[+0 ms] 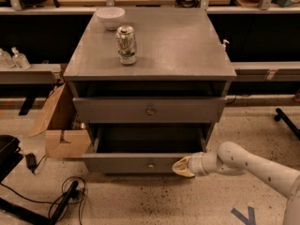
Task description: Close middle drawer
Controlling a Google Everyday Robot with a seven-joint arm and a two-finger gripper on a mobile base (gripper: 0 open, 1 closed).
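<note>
The grey cabinet (150, 46) has its middle drawer (136, 163) pulled out partway. Its deep, empty box is open to view, and a small knob (150, 164) sits at the centre of its flat front. Above it, the upper drawer (117, 110) with the bigger round knob (150, 111) is shut. The lowest drawer is hidden under the open one. My gripper (180, 167) is at the end of the white arm (253, 165), which comes in from the right. It is shut and empty, with its tip pressed against the right part of the middle drawer's front.
A drink can (126, 45) and a white bowl (110, 17) stand on the cabinet top. An open cardboard box (61, 125) sits on the floor to the left of the cabinet. Black cables (61, 196) and a black object (7, 156) lie at the lower left. Shelving runs behind.
</note>
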